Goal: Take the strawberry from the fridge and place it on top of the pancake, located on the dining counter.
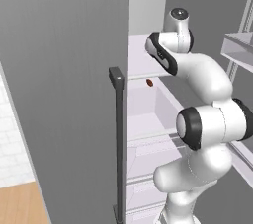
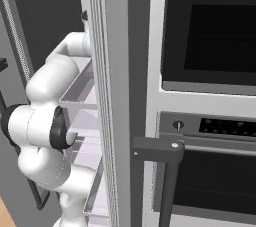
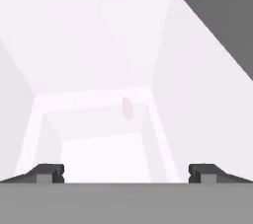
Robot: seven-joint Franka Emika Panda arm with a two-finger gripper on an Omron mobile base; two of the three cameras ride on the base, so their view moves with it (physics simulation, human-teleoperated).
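Note:
The fridge (image 1: pixel 64 94) stands open, its grey left door and dark bar handle (image 1: pixel 118 139) close on my left. My arm reaches into the upper white compartment (image 1: pixel 143 55). In the hand view my gripper (image 3: pixel 127 173) is open, fingertips (image 3: pixel 49 172) far apart with nothing between them, facing the white back wall and a shelf (image 3: pixel 94 100). A faint pink oval smudge (image 3: pixel 127 108) shows through that shelf; I cannot tell what it is. A dark brown-red oval lump (image 1: pixel 149 83) lies on the shelf edge below the hand. The strawberry, the pancake and the dining counter are out of view.
The fridge's right door (image 2: pixel 107 96) with its door bins (image 2: pixel 80 91) stands edge-on beside my arm. A built-in oven (image 2: pixel 210 46) with a dark bar handle (image 2: pixel 165 152) lies to the right. Clear drawers (image 1: pixel 148 168) fill the lower fridge.

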